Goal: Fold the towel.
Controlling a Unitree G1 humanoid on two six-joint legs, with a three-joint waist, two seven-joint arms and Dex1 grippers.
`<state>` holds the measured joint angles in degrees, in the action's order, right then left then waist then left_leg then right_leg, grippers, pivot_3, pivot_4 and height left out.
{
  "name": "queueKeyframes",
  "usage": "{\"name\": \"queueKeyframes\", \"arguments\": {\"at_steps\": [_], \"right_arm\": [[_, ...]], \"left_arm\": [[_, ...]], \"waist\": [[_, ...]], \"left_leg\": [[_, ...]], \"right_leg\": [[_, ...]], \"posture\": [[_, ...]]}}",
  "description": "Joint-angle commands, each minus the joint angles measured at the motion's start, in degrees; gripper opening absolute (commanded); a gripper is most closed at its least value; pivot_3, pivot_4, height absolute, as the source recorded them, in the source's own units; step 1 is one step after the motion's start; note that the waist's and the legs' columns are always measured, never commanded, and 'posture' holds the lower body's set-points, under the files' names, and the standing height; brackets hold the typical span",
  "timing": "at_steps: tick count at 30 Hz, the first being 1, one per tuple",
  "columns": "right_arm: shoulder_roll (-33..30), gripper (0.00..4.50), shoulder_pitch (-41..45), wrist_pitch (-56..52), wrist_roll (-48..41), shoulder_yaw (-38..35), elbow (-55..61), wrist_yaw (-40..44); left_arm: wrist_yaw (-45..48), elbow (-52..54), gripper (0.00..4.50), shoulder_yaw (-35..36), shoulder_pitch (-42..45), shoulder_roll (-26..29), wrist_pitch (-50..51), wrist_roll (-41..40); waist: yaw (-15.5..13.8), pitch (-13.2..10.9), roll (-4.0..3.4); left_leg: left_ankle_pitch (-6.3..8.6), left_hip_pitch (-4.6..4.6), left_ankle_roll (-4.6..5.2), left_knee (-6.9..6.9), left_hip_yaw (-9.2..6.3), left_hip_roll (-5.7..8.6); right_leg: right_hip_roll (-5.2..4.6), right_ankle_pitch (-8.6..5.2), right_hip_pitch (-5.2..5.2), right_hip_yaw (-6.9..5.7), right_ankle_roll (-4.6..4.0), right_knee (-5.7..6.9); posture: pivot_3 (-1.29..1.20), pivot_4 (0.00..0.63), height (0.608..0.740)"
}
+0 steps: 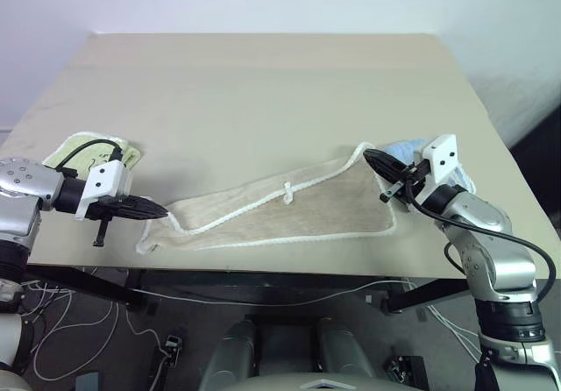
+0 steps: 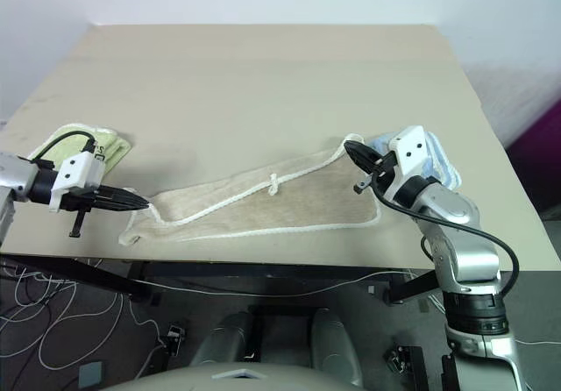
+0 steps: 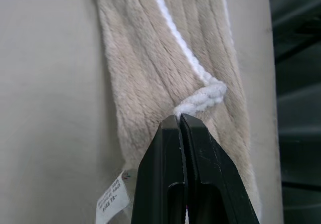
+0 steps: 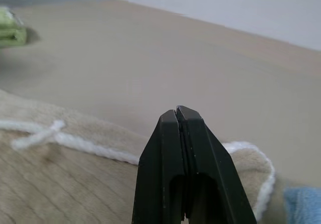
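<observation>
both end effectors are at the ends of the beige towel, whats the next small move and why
Probably open the right end effector and take hold of the towel's right end. The left end effector is shut on the beige towel's white corded corner, the right end effector looks shut but empty above the opposite corner, and the towel lies stretched along the near table edge.

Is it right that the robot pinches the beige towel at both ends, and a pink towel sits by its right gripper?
Not quite: the small towel beside the right gripper is light blue, not pink, as the right eye view shows. Only one end is pinched: the left gripper is shut on one end of the beige towel, but the right gripper is shut empty above its other end.
</observation>
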<state>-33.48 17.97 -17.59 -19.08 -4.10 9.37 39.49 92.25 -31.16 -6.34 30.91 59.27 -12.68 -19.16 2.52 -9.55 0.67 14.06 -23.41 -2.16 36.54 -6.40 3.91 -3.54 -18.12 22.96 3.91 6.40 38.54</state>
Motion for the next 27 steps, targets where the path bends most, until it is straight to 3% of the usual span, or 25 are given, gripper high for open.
{"name": "queueKeyframes", "arguments": {"at_steps": [1,8,15,19,27], "right_arm": [[-4.72,0.88,5.24,7.71,7.87,4.05,-6.16,4.20],[-12.61,3.18,20.18,32.44,26.99,14.91,-31.59,7.20],[-11.47,3.18,35.15,51.08,38.90,23.65,-55.63,6.67],[-9.24,3.18,43.32,56.50,47.71,29.09,-66.78,0.05],[-5.37,3.18,50.38,61.99,55.41,34.28,-76.66,-6.76]], "left_arm": [[-0.66,1.28,0.00,2.35,0.31,-0.56,0.34,0.66],[-2.35,1.35,0.00,3.61,-0.46,-2.31,0.17,1.66],[-4.42,3.81,0.00,5.00,-3.26,-3.74,0.67,1.74],[-6.11,6.27,0.00,5.93,-5.59,-4.76,1.34,1.47],[-9.04,11.90,0.00,7.97,-11.70,-5.55,2.85,1.11]], "waist": [[0.08,0.00,-0.01],[0.16,-0.03,-0.04],[0.73,-0.05,-0.06],[1.49,-0.06,-0.08],[1.64,-0.06,-0.08]], "left_leg": [[0.00,0.00,0.00,0.01,0.01,-0.01],[0.00,0.00,0.00,0.02,0.09,0.00],[0.00,-0.01,-0.01,0.00,0.15,-0.01],[-0.01,-0.01,-0.01,-0.02,0.13,-0.01],[-0.02,-0.01,-0.03,-0.04,0.23,0.00]], "right_leg": [[0.01,0.00,0.01,0.00,0.00,0.01],[0.02,0.00,0.08,0.02,0.00,0.05],[0.01,0.00,0.14,0.09,0.00,0.09],[0.02,-0.01,0.17,0.09,-0.01,0.12],[-0.02,-0.06,0.41,0.18,-0.10,0.46]], "posture": [[0.00,0.150,0.740],[0.00,0.150,0.740],[0.00,0.150,0.740],[0.00,0.150,0.740],[0.00,0.150,0.740]]}}
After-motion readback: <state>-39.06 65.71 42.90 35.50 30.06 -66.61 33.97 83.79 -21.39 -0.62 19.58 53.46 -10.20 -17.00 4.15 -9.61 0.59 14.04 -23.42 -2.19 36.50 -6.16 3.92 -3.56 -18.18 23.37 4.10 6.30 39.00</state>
